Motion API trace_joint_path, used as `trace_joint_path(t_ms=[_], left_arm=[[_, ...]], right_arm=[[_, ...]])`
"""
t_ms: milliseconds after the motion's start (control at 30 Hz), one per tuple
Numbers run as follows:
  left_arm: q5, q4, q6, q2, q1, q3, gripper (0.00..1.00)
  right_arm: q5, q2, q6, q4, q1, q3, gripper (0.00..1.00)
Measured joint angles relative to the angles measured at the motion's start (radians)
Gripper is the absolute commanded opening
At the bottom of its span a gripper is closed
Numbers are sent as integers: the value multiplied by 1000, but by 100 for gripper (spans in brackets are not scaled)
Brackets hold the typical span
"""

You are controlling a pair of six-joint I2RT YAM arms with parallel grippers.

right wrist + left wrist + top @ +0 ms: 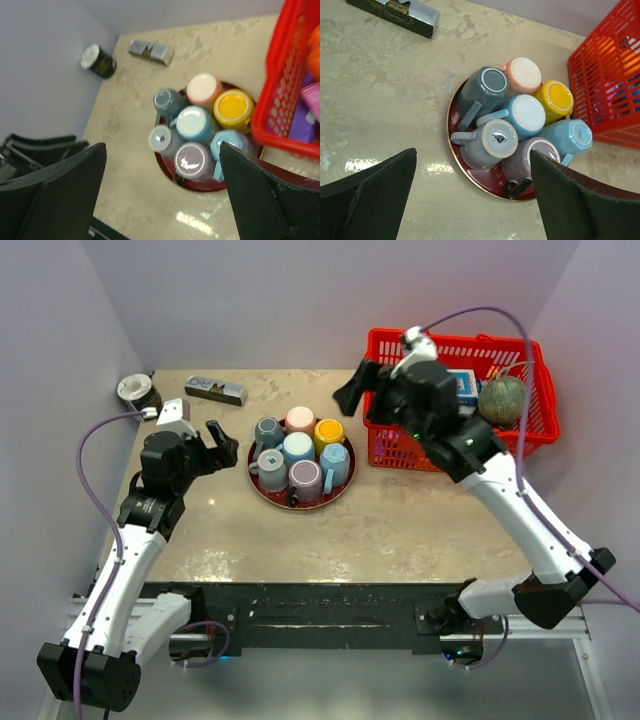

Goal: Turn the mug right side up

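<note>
Seven mugs (pixel 527 115) sit bottoms-up, packed touching on a red tray (pixel 480 176) just ahead of and below the left gripper (pixel 224 443), which is spread wide and empty. The right gripper (pixel 352 390), equally wide and empty, hangs above them. The grey mug (pixel 492 142) lies nearest the left fingers with its handle turned outward, so it is likely the easiest to take.
</note>
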Motion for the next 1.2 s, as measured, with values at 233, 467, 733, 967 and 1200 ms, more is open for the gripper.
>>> trace_joint_path(t_ms=[233, 467, 733, 967, 1200], left_arm=[[-82, -15, -53, -58, 0, -21, 99], [-121, -39, -59, -138, 0, -35, 99], [-158, -138, -93, -182, 0, -33, 99], [-271, -298, -131, -207, 0, -7, 99], [-357, -365, -146, -257, 0, 36, 99]], right_arm=[[299, 168, 2, -21, 375, -37, 99], [512, 361, 192, -101, 591, -36, 92], [647, 585, 529, -324, 568, 78, 86], [626, 672, 679, -382, 528, 127, 66], [612, 769, 775, -418, 480, 188, 58]])
